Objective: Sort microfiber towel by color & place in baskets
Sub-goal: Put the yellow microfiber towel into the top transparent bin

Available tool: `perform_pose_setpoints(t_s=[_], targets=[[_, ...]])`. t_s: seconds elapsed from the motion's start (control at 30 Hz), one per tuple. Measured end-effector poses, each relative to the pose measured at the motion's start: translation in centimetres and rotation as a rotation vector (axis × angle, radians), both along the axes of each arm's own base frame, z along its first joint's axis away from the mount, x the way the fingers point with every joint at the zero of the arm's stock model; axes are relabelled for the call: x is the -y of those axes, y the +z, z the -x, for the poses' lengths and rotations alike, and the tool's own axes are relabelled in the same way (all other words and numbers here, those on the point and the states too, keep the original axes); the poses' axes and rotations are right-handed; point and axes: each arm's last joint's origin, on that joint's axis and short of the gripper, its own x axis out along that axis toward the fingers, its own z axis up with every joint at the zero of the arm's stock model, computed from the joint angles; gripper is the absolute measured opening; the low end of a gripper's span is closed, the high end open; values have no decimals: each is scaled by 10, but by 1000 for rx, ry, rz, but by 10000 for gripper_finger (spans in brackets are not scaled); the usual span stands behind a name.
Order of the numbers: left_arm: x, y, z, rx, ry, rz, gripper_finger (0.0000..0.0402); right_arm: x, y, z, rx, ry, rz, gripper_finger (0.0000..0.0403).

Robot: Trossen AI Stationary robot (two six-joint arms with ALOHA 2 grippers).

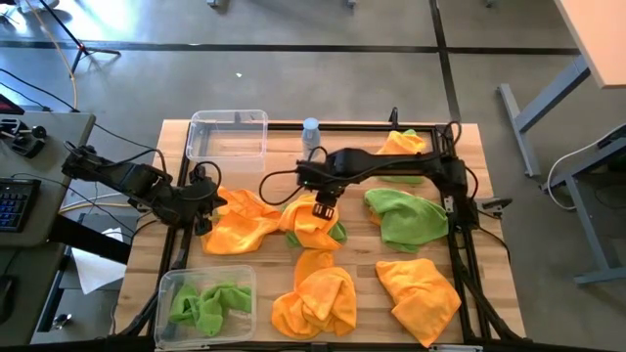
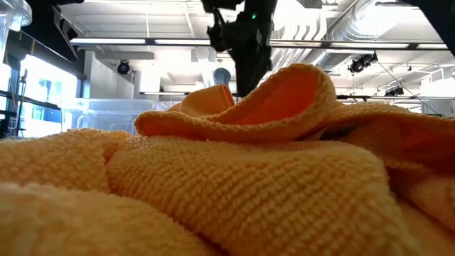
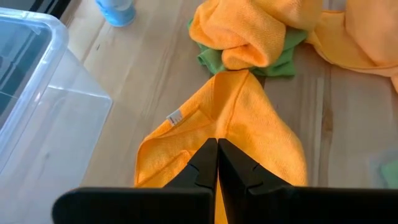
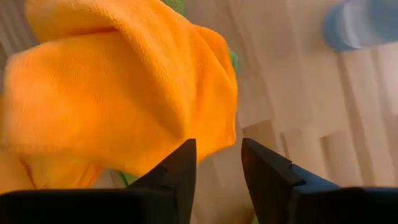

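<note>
Right end effector (image 1: 325, 209) is hovering over the middle of the wooden-slat counter (image 1: 489, 264), fingers spread apart and gripping nothing. Directly below it a bunched orange microfiber towel (image 1: 311, 221) is lying on top of a lime green towel (image 1: 337, 233) whose edge is peeking out at the side.

Left end effector (image 1: 207, 217) is hovering clenched over the edge of a second, spread-out orange towel (image 1: 241, 221); in the left wrist view the shut fingertips are meeting over the cloth, and a pinch on the fabric cannot be confirmed.

Empty clear rectangular plastic basket (image 1: 227, 134) is standing at the counter's far left corner. A matching clear basket (image 1: 206, 300) at the near left corner is holding crumpled lime green towels (image 1: 207, 302).

More loose cloths are lying across the counter: a crumpled orange towel at front centre (image 1: 315, 295), a flat orange towel at front right (image 1: 419, 295), a large green towel right of centre (image 1: 406, 217), and an orange-and-green pair at the far right (image 1: 403, 145). A small clear water bottle (image 1: 311, 132) is standing just beside the empty basket.
</note>
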Motion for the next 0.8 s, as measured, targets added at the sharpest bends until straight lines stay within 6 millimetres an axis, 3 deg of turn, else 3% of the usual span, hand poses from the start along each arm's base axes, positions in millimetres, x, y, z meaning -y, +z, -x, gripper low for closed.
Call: perform_pose_setpoints(t_s=[0.3, 0.6, 0.7, 0.8], targets=[[0, 0, 0, 2, 6, 5, 0, -6, -25, -17, 0, 73, -13, 166], [0, 0, 0, 7, 12, 2, 0, -5, -43, -31, 32, 135, -24, 167], [0, 1, -1, 15, 16, -1, 0, -5, -51, -33, 19, 147, -21, 153], [-1, 1, -1, 24, 35, -9, 0, -5, -55, -32, -8, 160, -6, 110]])
